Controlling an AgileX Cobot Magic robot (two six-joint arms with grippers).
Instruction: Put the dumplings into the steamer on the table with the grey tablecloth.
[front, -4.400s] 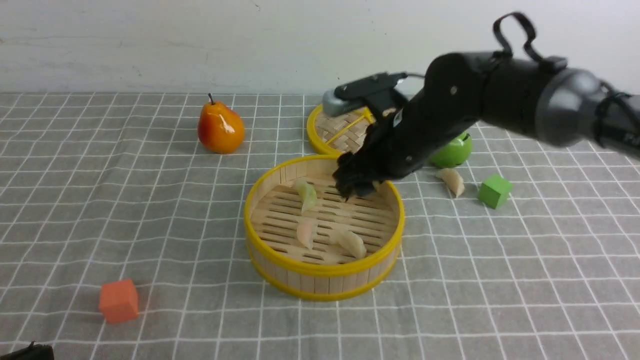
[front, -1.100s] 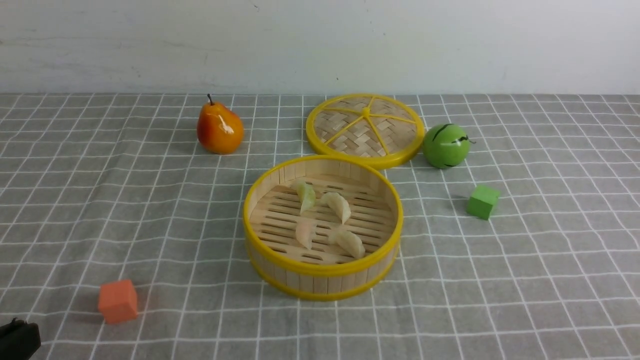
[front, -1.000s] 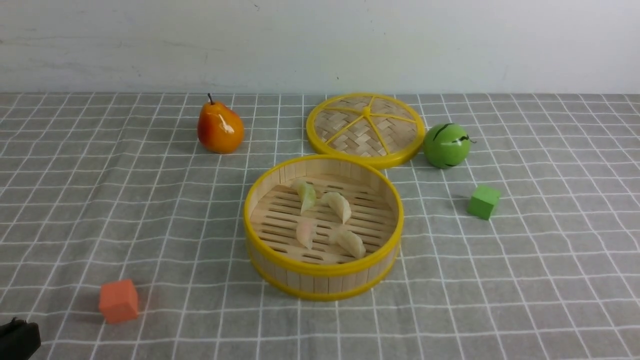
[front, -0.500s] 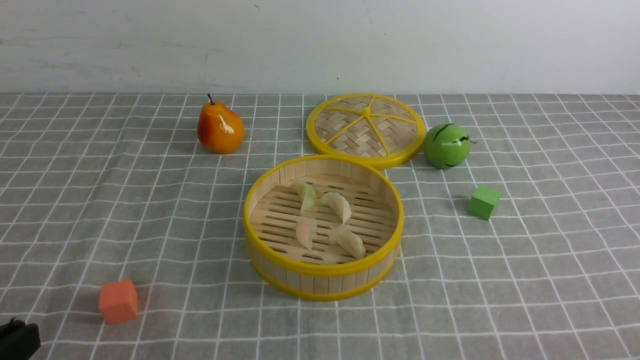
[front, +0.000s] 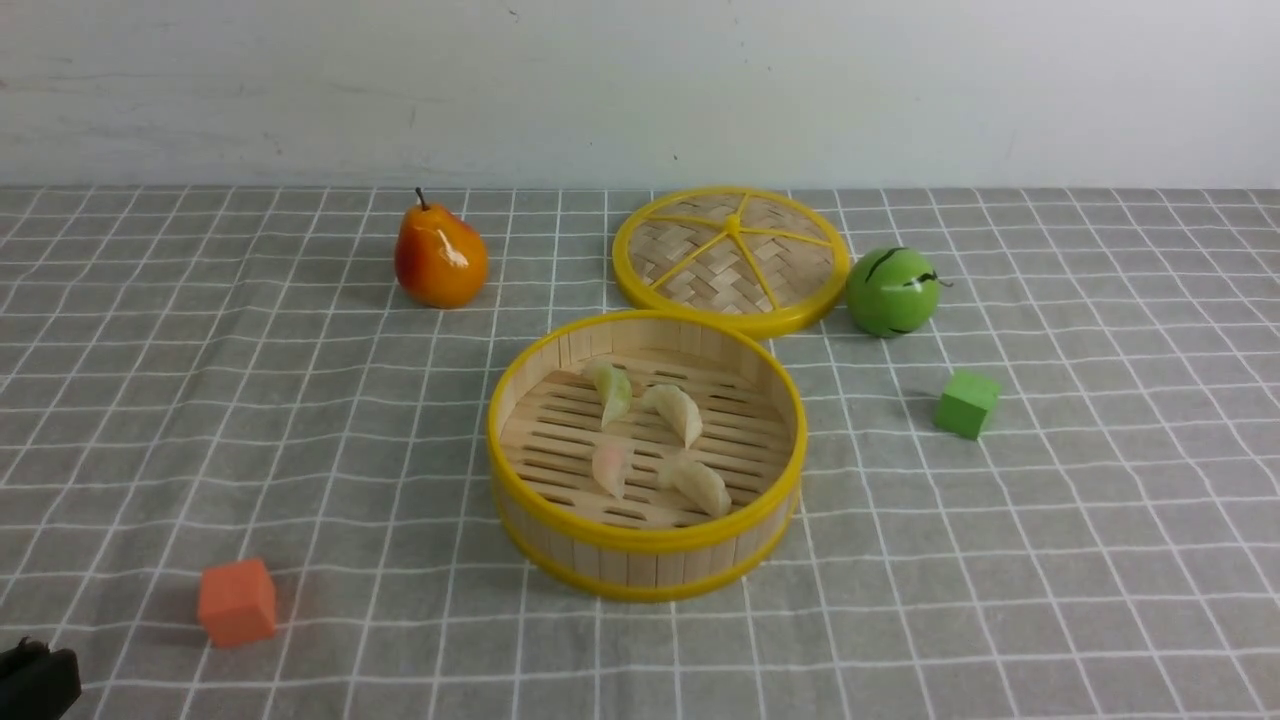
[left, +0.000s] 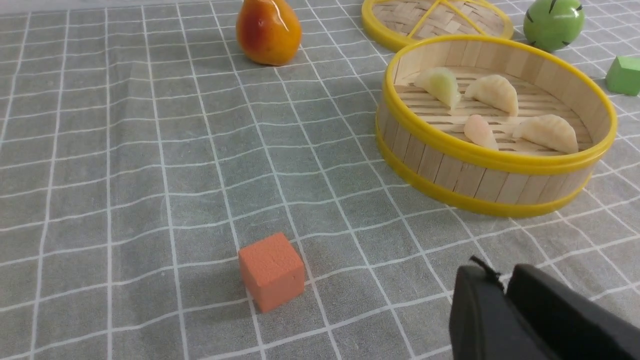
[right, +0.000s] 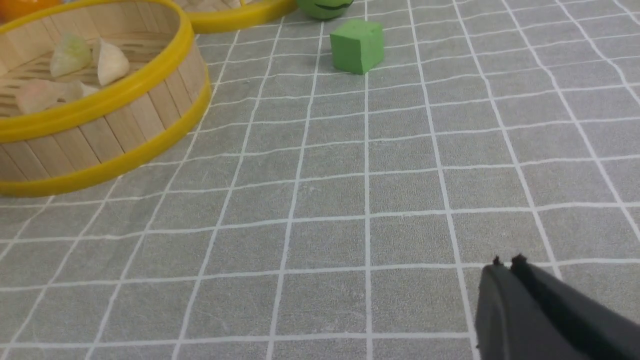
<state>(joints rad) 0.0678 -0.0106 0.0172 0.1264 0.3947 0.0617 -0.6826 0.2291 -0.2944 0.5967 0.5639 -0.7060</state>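
The steamer stands mid-table on the grey tablecloth. Inside it lie the dumplings: a greenish one, a cream one, a pinkish one and a second cream one. They also show in the left wrist view and partly in the right wrist view. My left gripper is shut and empty, raised at the near left, showing as a dark corner in the front view. My right gripper is shut and empty over bare cloth at the near right, out of the front view.
The woven yellow-rimmed lid lies behind the steamer. A pear stands at the back left, a green ball at the back right. A green cube sits right of the steamer, an orange cube at the near left.
Since 4.4 s ago the right arm has left the front view, and the cream dumpling that lay by the green cube now lies in the steamer. Nothing has moved in the last second.
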